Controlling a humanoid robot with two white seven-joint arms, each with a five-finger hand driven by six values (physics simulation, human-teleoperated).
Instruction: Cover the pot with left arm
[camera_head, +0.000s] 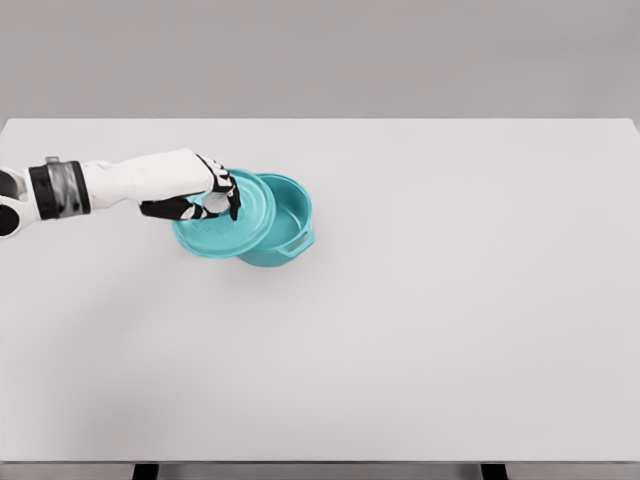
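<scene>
A teal pot (288, 225) stands on the white table (420, 300), left of the middle, with one side handle facing the front right. A round teal lid (238, 222) lies tilted over the pot's left rim, leaving the right part of the opening uncovered. My left hand (212, 198) reaches in from the left edge and its fingers are curled around the lid's pale knob. The right arm does not show.
The table's near edge runs along the bottom of the head view, with two dark legs below it.
</scene>
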